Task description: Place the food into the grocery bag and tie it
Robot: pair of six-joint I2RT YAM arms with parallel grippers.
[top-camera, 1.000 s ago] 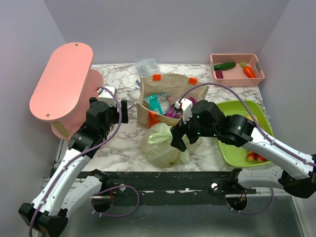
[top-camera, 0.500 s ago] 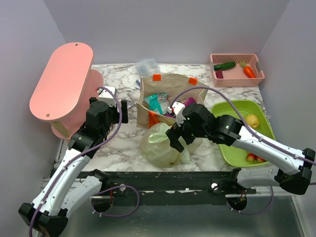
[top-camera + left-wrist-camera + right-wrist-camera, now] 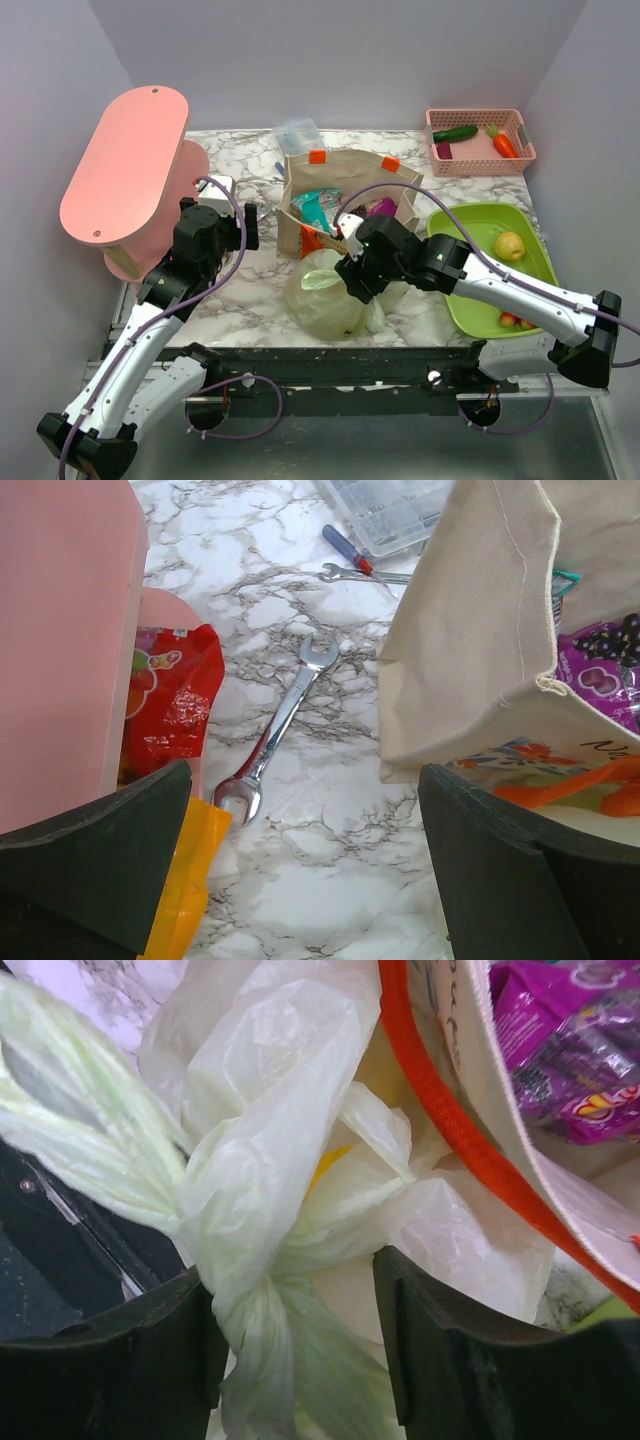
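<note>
Pale green, crinkled plastic of the grocery bag [image 3: 260, 1150] is bunched between the fingers of my right gripper [image 3: 300, 1295]. They stand partly apart, one on each side of the twisted neck, and I cannot tell whether they squeeze it. My right arm reaches in from the right, low across the table [image 3: 250, 290], with the wrist bent down at the bag's top, just in front of the canvas tote [image 3: 345, 170]. The bag sits at the table's near edge, and a patch of yellow shows through it. One yellow fruit [image 3: 509, 245] lies on the green tray [image 3: 470, 300], well apart from the bag. My left gripper [image 3: 305, 775] hangs spread wide above a wrench [image 3: 285, 720], with the left arm raised beside the pink shelf [image 3: 125, 165].
</note>
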